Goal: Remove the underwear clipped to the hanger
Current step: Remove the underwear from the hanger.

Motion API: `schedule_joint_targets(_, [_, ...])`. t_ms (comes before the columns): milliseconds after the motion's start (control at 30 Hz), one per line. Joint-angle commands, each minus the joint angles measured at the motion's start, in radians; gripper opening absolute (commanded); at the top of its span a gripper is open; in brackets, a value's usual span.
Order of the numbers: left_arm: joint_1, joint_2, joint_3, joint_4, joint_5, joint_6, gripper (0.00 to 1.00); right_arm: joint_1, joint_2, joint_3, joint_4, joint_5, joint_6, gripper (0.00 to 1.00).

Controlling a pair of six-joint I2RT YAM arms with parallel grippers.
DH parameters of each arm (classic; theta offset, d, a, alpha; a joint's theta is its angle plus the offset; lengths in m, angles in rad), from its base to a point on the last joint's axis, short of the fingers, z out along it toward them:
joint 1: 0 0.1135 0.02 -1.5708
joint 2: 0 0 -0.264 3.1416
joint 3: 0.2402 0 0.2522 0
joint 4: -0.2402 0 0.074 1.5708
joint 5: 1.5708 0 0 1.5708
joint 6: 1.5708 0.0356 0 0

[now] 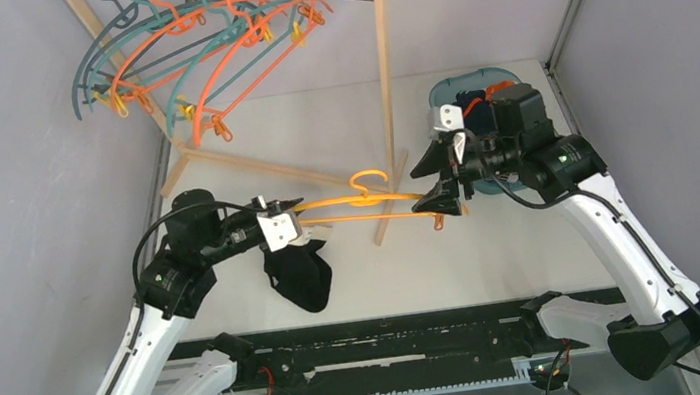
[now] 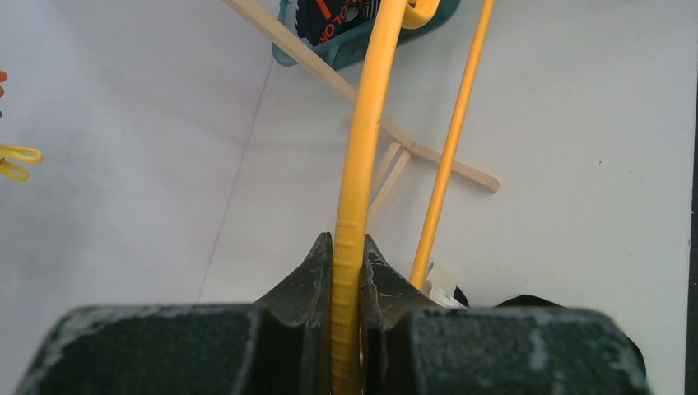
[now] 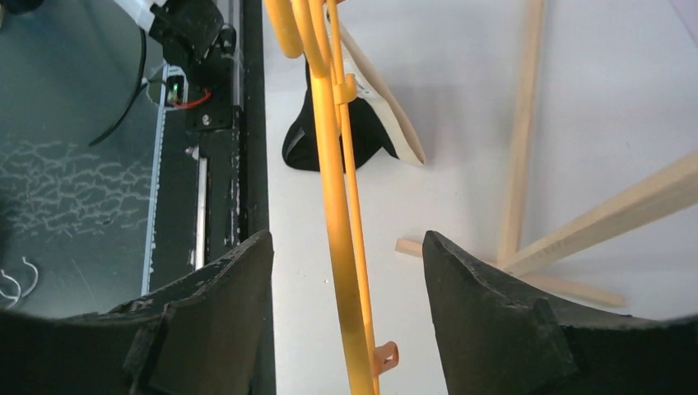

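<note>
From above, clamped yellow hanger (image 1: pixel 367 200) at its 9 o'clock end in left gripper (image 1: pixel 307 231), hung black underwear (image 1: pixel 300 276) just below, straddled 3 o'clock end with right gripper (image 1: pixel 443 184) spread, from left wrist, showed underwear (image 2: pixel 535 301) at 5 o'clock, from right wrist, underwear (image 3: pixel 300 148) at 12 o'clock.

Black briefs (image 1: pixel 300 276) with a white band are hanging down from the left end of the orange hanger (image 1: pixel 366 196), which is staying level. Navy briefs (image 2: pixel 333 18) are lying in the basket (image 2: pixel 362 51)
</note>
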Motion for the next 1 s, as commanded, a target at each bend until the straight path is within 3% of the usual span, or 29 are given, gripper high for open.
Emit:
schedule_joint_targets(0, [0.001,0.000,0.026,0.046,0.051,-0.046,0.00,0.071,0.014,0.033,-0.035,0.083,-0.065,0.63])
schedule_joint_targets(267, [0.001,0.016,0.032,0.050,0.062,-0.074,0.00,0.134,0.031,0.025,-0.011,0.118,-0.060,0.31])
schedule_joint_targets(567, [0.002,0.017,0.028,0.066,0.047,-0.099,0.00,0.151,0.042,0.005,0.009,0.167,-0.058,0.15])
schedule_joint_targets(700, [0.001,0.015,0.027,0.074,0.042,-0.116,0.00,0.151,0.036,0.005,0.011,0.194,-0.069,0.00])
schedule_joint_targets(733, [0.001,0.015,0.026,0.078,0.042,-0.121,0.00,0.151,0.031,0.003,0.015,0.201,-0.072,0.00])
schedule_joint_targets(967, [0.001,-0.008,0.003,0.084,0.069,-0.134,0.39,0.150,-0.006,-0.021,0.026,0.223,-0.138,0.00])
